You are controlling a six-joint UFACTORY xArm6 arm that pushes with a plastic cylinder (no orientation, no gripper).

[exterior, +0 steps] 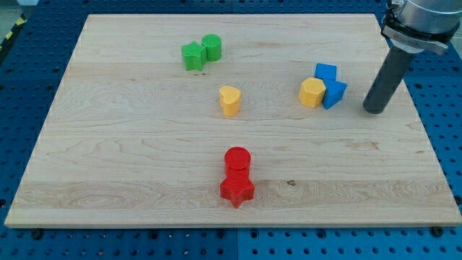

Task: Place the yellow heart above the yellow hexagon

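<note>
The yellow heart point(229, 100) stands near the middle of the board. The yellow hexagon point(312, 92) sits to its right, touching two blue blocks: a blue cube point(325, 73) just above and a blue triangle-like block point(334, 94) at its right. My tip point(375, 110) rests on the board to the right of the blue blocks, apart from them and far right of the heart.
A green star point(193, 55) and a green cylinder point(211, 47) touch at the upper left. A red cylinder point(237, 160) and a red star point(237, 188) touch at the bottom centre. The board's right edge point(415, 108) is close to my tip.
</note>
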